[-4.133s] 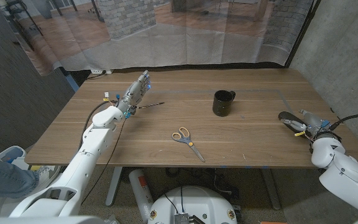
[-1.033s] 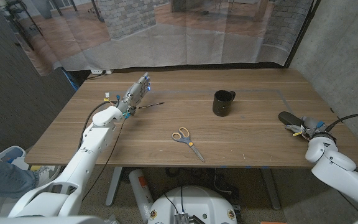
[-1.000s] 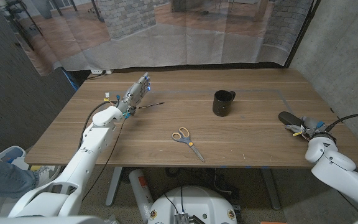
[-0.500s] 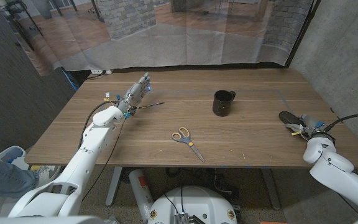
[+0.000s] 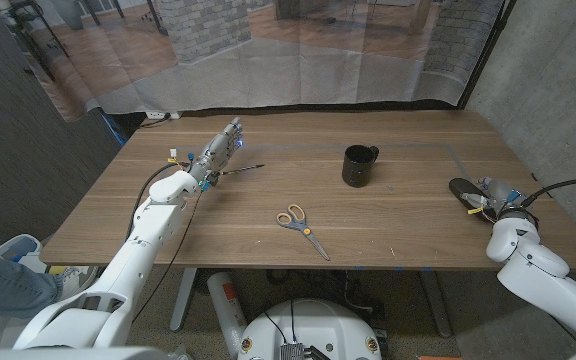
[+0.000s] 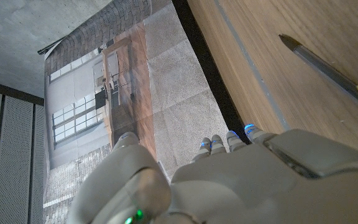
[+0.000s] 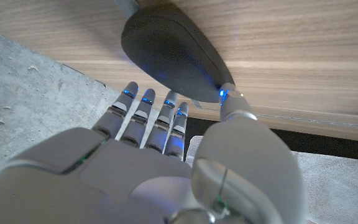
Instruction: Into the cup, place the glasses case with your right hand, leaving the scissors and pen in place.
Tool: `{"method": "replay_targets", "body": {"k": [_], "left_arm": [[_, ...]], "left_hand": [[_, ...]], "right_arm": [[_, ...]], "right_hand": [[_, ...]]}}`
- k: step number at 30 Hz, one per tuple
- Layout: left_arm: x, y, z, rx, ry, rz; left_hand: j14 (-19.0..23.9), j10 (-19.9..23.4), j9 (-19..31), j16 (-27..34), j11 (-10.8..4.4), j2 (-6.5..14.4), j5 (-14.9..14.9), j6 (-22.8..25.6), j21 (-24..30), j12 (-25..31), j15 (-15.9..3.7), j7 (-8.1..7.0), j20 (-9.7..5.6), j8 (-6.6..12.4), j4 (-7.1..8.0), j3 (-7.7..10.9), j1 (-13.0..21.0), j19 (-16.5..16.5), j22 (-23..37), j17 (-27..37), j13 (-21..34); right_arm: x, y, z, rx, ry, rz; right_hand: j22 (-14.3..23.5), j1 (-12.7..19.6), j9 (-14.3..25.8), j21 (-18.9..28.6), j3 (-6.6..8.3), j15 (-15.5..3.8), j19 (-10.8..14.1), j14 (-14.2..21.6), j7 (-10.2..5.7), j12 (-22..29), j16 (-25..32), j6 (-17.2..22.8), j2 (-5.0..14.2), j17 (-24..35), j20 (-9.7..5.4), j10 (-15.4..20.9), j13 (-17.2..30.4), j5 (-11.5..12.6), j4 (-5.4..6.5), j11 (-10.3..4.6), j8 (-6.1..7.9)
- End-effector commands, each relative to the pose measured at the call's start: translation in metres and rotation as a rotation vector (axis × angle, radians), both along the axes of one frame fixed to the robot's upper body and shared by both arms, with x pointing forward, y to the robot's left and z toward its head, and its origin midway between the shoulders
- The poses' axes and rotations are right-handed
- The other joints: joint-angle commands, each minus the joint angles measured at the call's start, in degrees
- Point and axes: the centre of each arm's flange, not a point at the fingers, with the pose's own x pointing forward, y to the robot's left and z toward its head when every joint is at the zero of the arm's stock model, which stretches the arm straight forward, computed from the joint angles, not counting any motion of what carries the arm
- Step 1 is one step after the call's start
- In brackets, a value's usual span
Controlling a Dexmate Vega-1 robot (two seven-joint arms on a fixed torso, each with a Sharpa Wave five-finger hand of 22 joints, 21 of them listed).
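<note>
Over at the right edge of the table (image 5: 268, 215) we're lining up the right robot hand (image 5: 495, 196) on the glasses case (image 5: 465, 188), which is lying flat on the wood, well apart from the cup (image 5: 359, 165). On the right wrist view the case (image 7: 166, 50) is showing as a dark rounded shell, with the fingers (image 7: 148, 115) reaching toward its near edge and the thumb tip right up against it, so we're reading the right robot hand as open and holding nothing yet. We're guessing the case is stiff, light and a bit slick on that smooth curved shell, so a pinch across the narrow width near the middle is looking like the safest bet; grabbing an end would probably let it swing or squirt out. It's also looking long next to the cup mouth, so we're expecting to tip it end-down to drop it in. Meanwhile the left robot hand (image 5: 220, 150) is waiting with fingers out and nothing in it, just beside the pen (image 5: 240, 170), and the scissors (image 5: 300, 224) are sitting mid-table, clear of our path.
</note>
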Motion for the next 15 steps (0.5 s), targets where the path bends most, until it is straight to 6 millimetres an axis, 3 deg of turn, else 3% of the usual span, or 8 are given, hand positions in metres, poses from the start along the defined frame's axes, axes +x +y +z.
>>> {"method": "replay_targets", "body": {"k": [1, 11, 15], "left_arm": [[0.0004, 0.0019, 0.0000, -0.002, -0.001, 0.001], [0.0006, 0.0030, 0.0016, -0.002, -0.001, 0.005], [0.0010, 0.0030, 0.0022, -0.002, -0.001, 0.004]], "left_hand": [[-2.36, 0.09, 0.15, 0.09, -0.25, 0.36, -0.28, 0.08, 0.49, 0.14, -0.52, -0.02, 0.31, 0.03, 0.01, -0.43, 0.65, -2.85, 0.21, 0.23, 0.16], [-2.32, 0.10, 0.16, 0.11, -0.24, 0.43, -0.30, 0.11, 0.48, 0.14, -0.53, -0.05, 0.44, 0.03, 0.01, -0.55, 0.72, -2.89, 0.21, 0.23, 0.16], [-2.36, 0.07, 0.16, 0.10, -0.27, 0.45, -0.30, 0.12, 0.47, 0.13, -0.55, -0.11, 0.48, 0.03, 0.01, -0.59, 0.73, -2.93, 0.21, 0.23, 0.16]], "right_arm": [[0.0051, -0.0021, -0.0014, 0.014, 0.044, -0.016], [0.0109, -0.0088, -0.0098, 0.038, 0.090, -0.031], [0.0123, -0.0095, -0.0112, 0.046, 0.096, -0.042]], "right_hand": [[0.16, -0.24, 0.32, -0.21, -0.09, -4.01, 0.39, -0.20, 0.46, -0.23, -0.12, -0.17, -1.05, 0.29, 0.43, -0.26, 0.07, -0.15, 0.29, 0.50, -0.26], [0.17, -0.79, 0.32, -0.40, -0.66, -3.42, 0.18, -0.22, 0.82, -0.67, -0.24, -0.82, -1.74, 0.36, 1.03, -1.07, 0.10, -0.40, 0.60, 0.99, -0.74], [0.19, -0.80, 0.34, -0.36, -0.75, -3.62, 0.51, 1.76, 1.30, -0.30, 0.39, -0.36, -1.70, 0.45, 0.89, 0.20, 0.14, -0.51, 0.80, 1.16, -0.76]]}}
